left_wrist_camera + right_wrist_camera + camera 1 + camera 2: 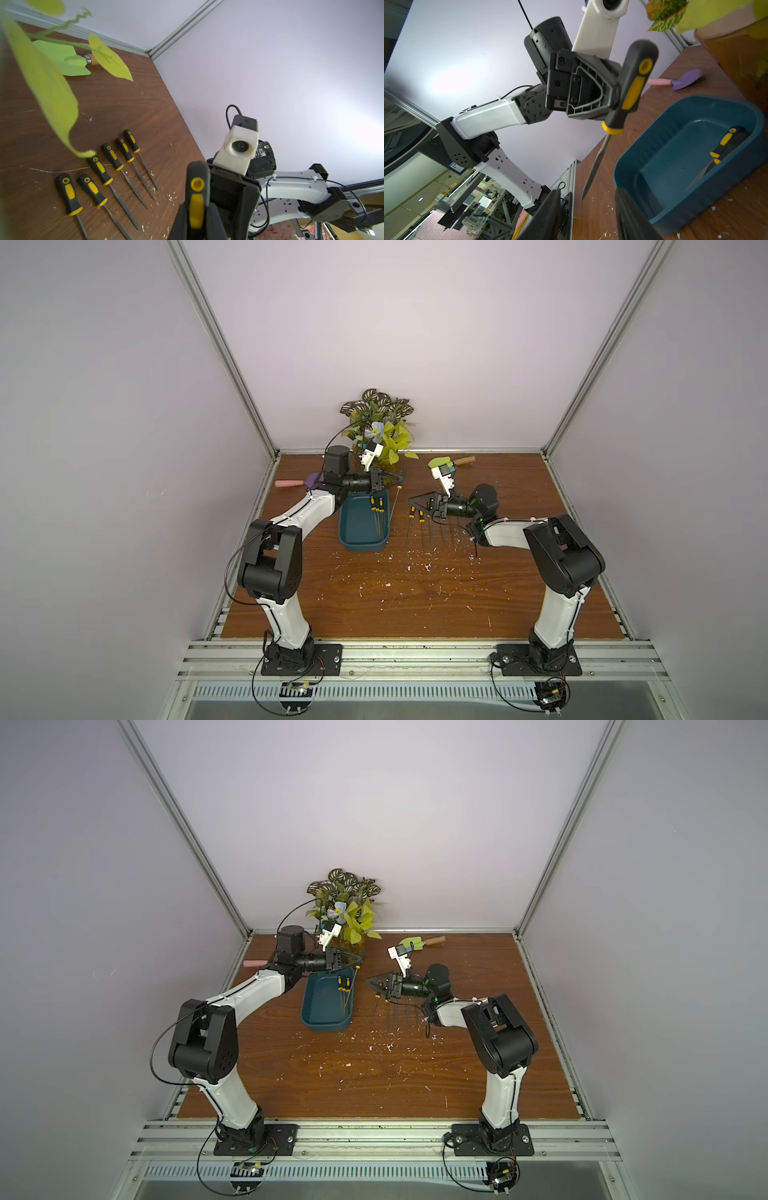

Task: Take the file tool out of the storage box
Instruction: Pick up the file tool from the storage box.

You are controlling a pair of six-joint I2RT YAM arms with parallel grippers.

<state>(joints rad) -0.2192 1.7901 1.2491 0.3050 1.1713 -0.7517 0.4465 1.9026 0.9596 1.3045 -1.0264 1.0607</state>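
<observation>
On a wood-grain counter point(415, 597) flecked with white chips, inside a cell of pale lilac walls and aluminium framing, two arms meet near the back edge; leafy artificial plants point(382, 423) stand against the rear wall, a green trowel point(440, 461) lies to their right and a purple trowel point(689, 78) with a pink handle to their left. The left end effector point(401, 480) is clamped narrowly on the black-and-yellow handle of a file point(632, 87); the tool hangs clear of the storage box point(363, 546), just off its far right corner, blade tilted downward above the counter; the boxed files point(376, 506) lie along the tub's right wall, handles toward the back. The right end effector point(415, 503) faces it from close by, fingers point(631, 216) partly apart with nothing between them; it hovers above the handles of a row of files point(113, 155) laid side by side on the counter, right of the box.
</observation>
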